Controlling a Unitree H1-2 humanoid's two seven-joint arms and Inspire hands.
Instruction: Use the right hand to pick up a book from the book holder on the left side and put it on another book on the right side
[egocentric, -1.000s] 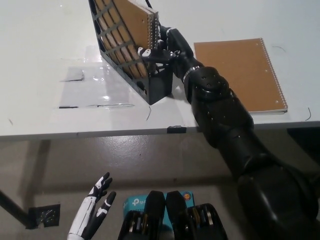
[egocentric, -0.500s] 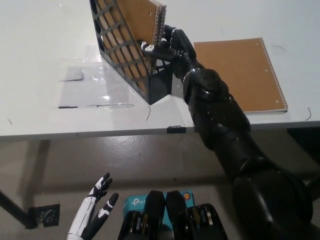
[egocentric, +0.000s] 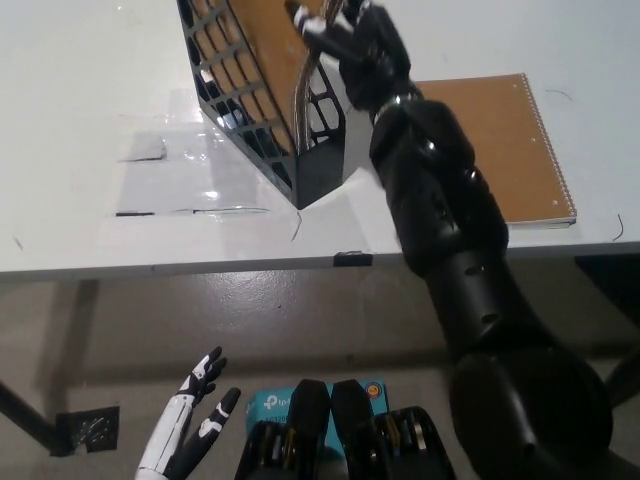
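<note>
Head view: your right hand (egocentric: 350, 40) holds the book (egocentric: 280, 50), half out of the holder (egocentric: 300, 170). Lift straight up until it clears the holder, then carry it to the flat book (egocentric: 510, 140).

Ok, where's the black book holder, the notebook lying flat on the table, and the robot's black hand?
Book holder (egocentric: 318, 165), head view, on its dark end wall.
Notebook lying flat (egocentric: 515, 150), head view, on its bare brown cover.
Black hand (egocentric: 352, 38), head view, on the middle of the hand, closed on the book it lifts.
</note>
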